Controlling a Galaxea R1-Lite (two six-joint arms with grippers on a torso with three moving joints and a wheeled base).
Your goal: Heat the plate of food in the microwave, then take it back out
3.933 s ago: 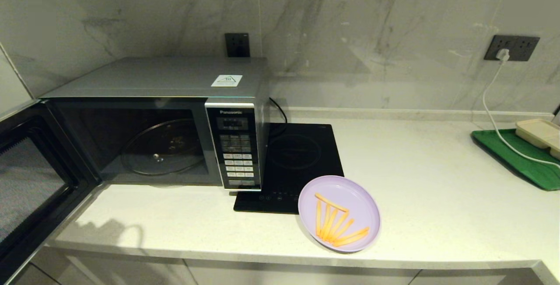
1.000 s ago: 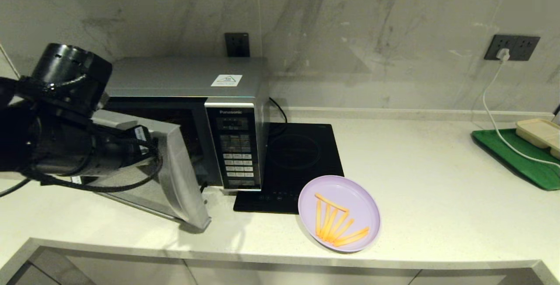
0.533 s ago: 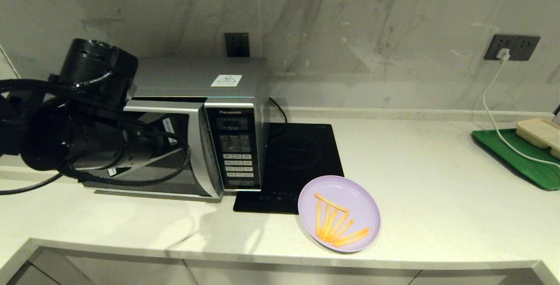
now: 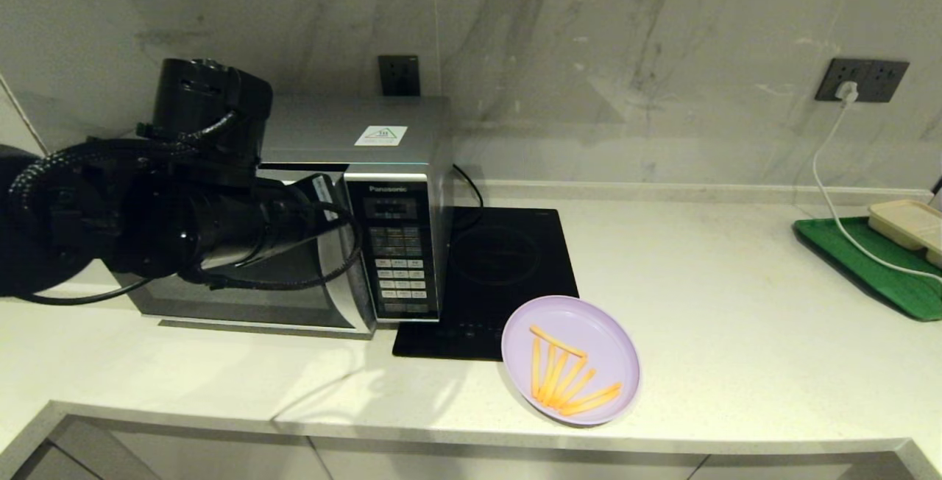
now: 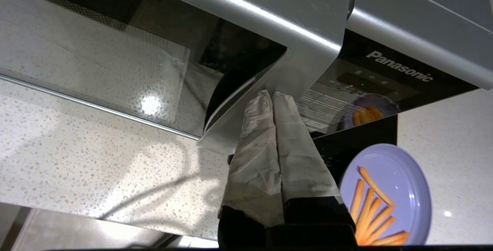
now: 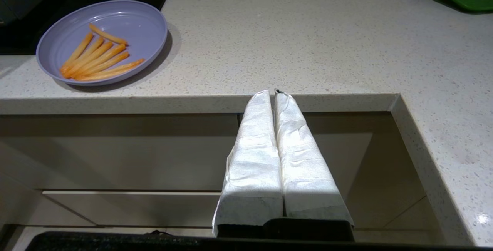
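Left gripper (image 5: pixel 272 94) had its fingers pressed together, empty, tips against the microwave (image 4: pixel 368 193) door edge, door approx closed. Plate of food (image 4: pixel 570 360) sat on the counter beyond those tips, w/ fries running lengthwise away. Right gripper (image 6: pixel 274 92), also pinched together and empty, hung above counter height, out past the front edge, nearer the plate.

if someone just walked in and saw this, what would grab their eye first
The bulky black left arm, its shut left gripper pressing the door edge of the big silver Panasonic microwave at the counter's left. Next, the round lilac plate of orange fries by the front edge, partly on the flat black induction cooktop.
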